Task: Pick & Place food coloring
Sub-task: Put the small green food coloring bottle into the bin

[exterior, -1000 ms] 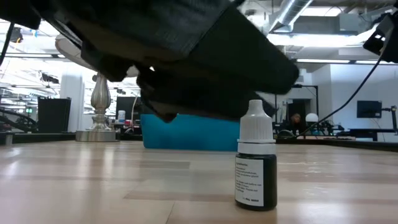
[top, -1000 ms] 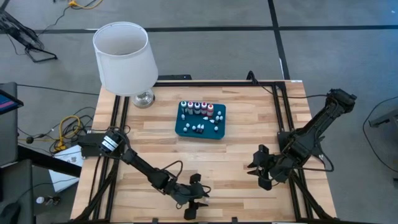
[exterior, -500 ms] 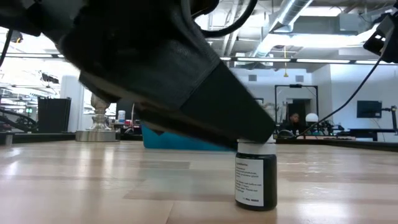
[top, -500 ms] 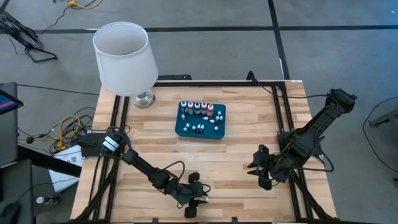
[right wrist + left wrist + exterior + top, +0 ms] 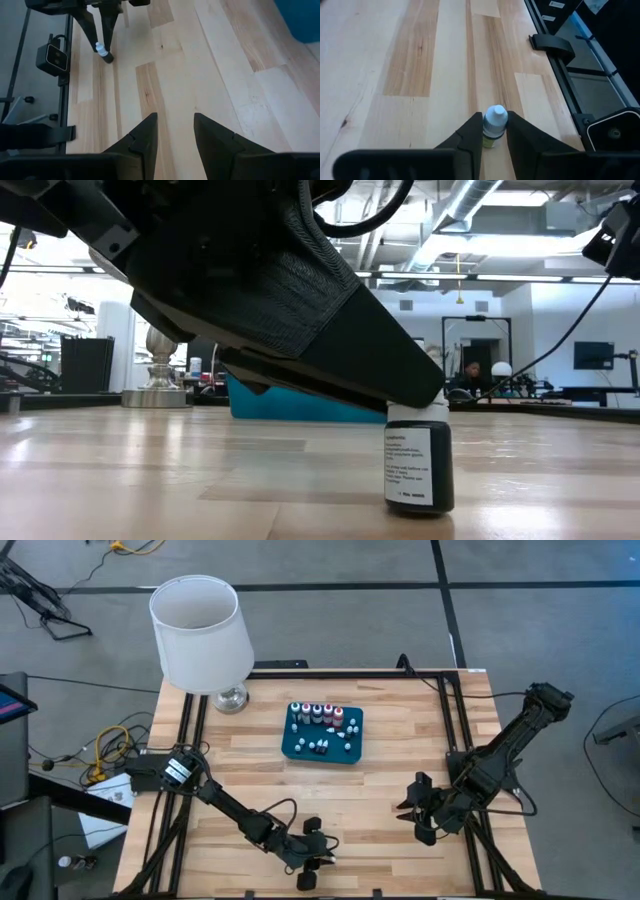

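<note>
The food coloring bottle (image 5: 418, 465) looks small and light, with a hard body, so I judge it keeps its shape under a squeeze. It is also narrow and tall for its base, so it probably tips over easily if it is pushed from one side. The best place to hold it seems the upper part, at the neck and the white cap, where the left gripper (image 5: 494, 131) is now placed. There the fingers (image 5: 470, 137) stand narrow on both sides of the bottle, touching it or almost touching it; a firm grip I cannot confirm.

The bottle has a dark body, a white pointed cap and a white label with small print. It stands upright on the wooden table (image 5: 380, 800), near the front edge, well apart from the teal tray (image 5: 322, 735) that carries the other small bottles near the middle of the table.

The right gripper (image 5: 175, 131) waits over the right part of the table, its fingers apart and holding nothing.
</note>
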You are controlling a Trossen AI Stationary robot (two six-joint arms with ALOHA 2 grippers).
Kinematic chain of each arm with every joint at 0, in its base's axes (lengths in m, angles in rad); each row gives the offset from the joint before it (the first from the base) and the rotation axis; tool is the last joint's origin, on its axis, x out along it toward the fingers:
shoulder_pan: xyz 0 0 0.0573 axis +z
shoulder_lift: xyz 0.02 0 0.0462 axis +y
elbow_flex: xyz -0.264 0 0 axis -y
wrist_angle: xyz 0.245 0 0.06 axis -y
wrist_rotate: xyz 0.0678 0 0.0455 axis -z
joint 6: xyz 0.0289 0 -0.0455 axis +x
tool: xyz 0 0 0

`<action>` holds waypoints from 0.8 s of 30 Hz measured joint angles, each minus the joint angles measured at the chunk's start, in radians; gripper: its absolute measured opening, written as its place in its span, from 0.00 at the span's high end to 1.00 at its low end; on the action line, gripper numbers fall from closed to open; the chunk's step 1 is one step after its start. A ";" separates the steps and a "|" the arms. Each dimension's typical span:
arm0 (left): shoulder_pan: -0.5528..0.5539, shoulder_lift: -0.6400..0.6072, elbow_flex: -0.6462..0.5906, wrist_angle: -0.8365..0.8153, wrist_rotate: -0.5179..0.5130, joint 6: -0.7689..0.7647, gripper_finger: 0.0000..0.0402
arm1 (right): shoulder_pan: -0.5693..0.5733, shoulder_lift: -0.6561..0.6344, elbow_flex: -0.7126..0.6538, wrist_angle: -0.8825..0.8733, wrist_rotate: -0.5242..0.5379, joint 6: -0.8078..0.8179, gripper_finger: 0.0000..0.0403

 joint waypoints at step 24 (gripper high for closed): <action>0.087 -0.057 0.000 0.109 -0.157 -0.108 0.85 | 0.000 0.000 0.001 0.001 0.054 -0.040 0.71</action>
